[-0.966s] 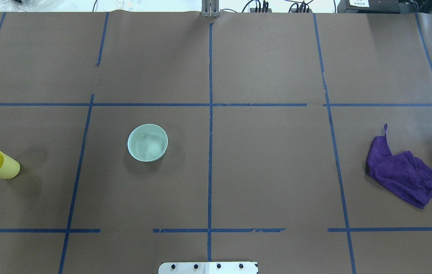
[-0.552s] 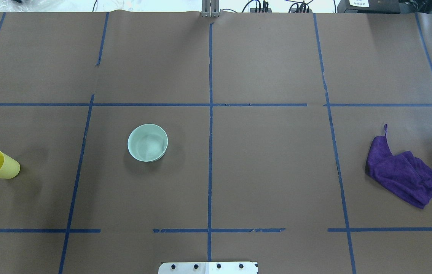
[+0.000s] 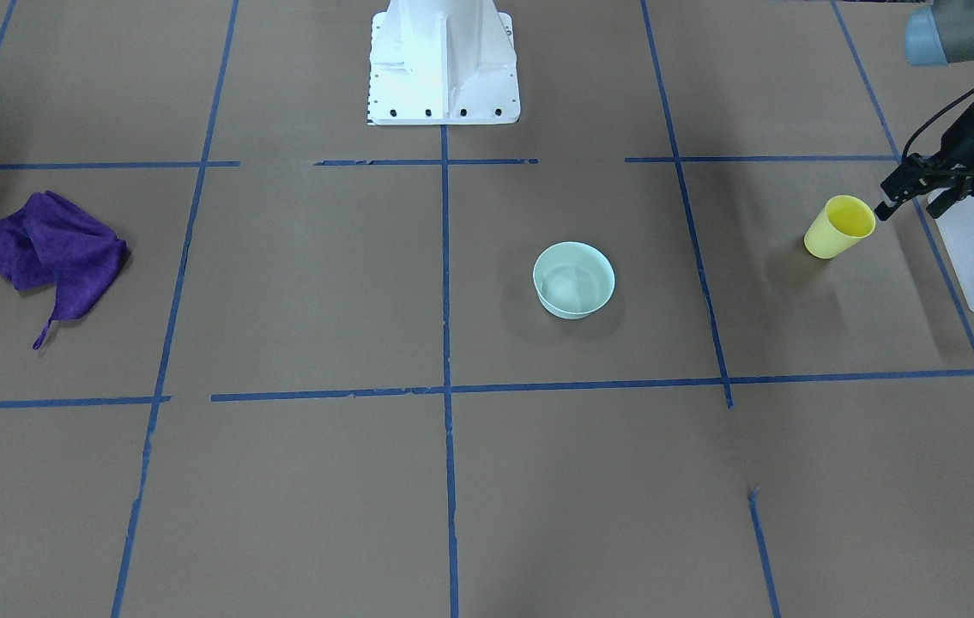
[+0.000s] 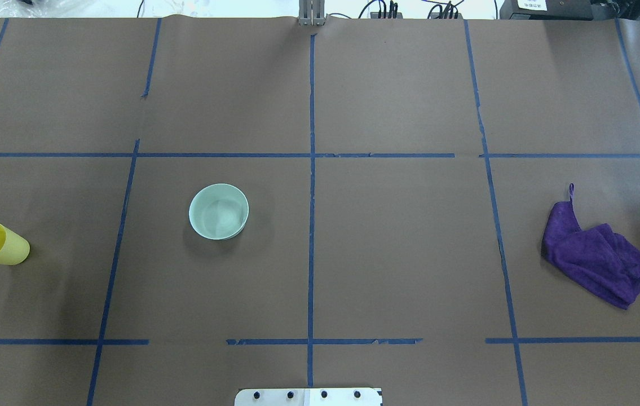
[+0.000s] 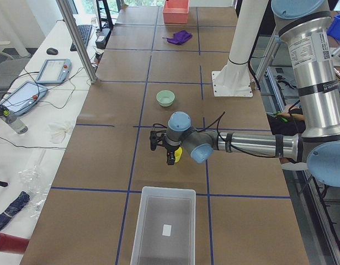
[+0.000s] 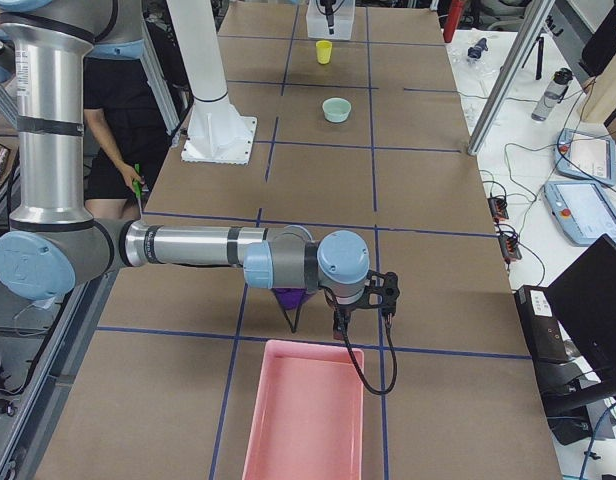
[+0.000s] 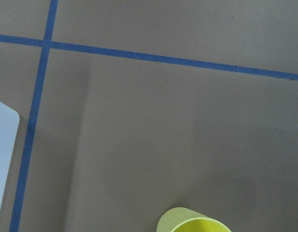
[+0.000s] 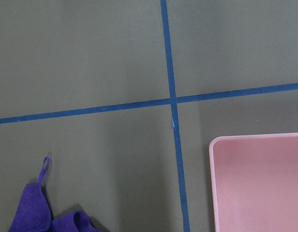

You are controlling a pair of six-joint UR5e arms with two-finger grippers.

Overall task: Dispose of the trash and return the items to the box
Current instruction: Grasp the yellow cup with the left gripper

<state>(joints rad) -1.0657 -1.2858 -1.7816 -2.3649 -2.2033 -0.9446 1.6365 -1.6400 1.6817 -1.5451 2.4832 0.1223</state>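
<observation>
Fingers of the left gripper are seen spread apart, nothing pinched between them. They are held just beside the small bright yellow tapered plastic cup, on the side facing the translucent frosted-white rectangular plastic bin. Whether the cup's rim is touched cannot be judged from the front view. In the left wrist view only the cup's rim is caught at the bottom edge, with a corner of the bin at the left edge, so the cup is not enclosed by the jaws.

The cup is found upright, mouth up, on the brown paper-covered table at the robot's left end, near the bin but outside it. A small white label is shown on the bin. The pale green round bowl is set upright nearer the table's middle, well apart from the cup.

At the other end, the right gripper is held well above the table, near the crumpled purple cloth and the pink rectangular plastic tray. It is caught only by the side camera, with its fingers parted. The cloth's loop and the tray's corner are picked up in the right wrist view, apart from each other, with crossing blue tape lines between them.
</observation>
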